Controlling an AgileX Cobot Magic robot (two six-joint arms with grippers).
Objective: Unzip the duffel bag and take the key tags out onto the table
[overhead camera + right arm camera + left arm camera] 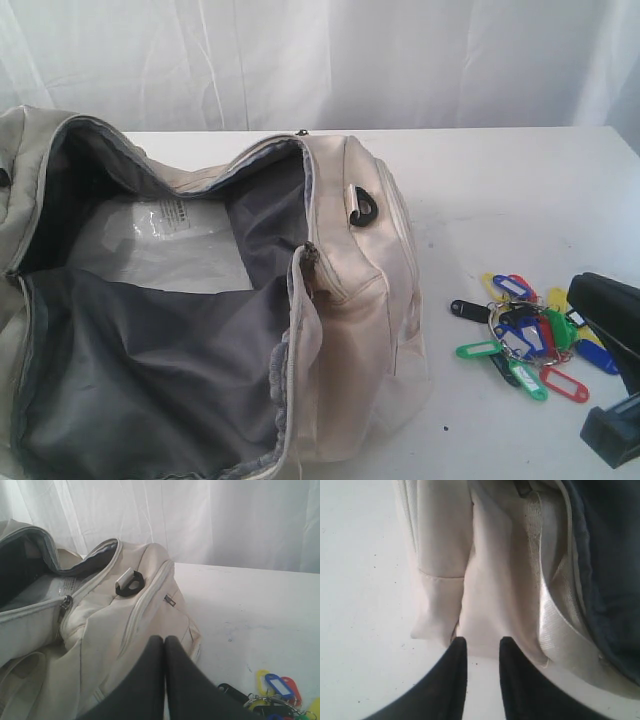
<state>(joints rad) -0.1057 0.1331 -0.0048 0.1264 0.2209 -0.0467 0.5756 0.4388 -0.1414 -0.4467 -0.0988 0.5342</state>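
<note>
A white curtain point(350, 60) hangs behind the broad white table point(500, 190). The duffel bag point(345, 270) fills the left half of the table. The left gripper point(480, 647) hovers low at the bag's cream outer wall. Its jaws stand a little apart with nothing between them, tips just short of the fabric, perhaps placed to steady the bag. The bag lies unzipped, its mouth gaping so the grey lining and a clear plastic sheet point(165, 245) show inside. No tags are visible in it. Just right of the bag, the key tags point(525, 335) lie bunched on the table, so the task looks essentially finished. Further right of the bag, the right gripper point(164, 641) has its fingers pressed together and empty, beside the tags rather than on them.
</note>
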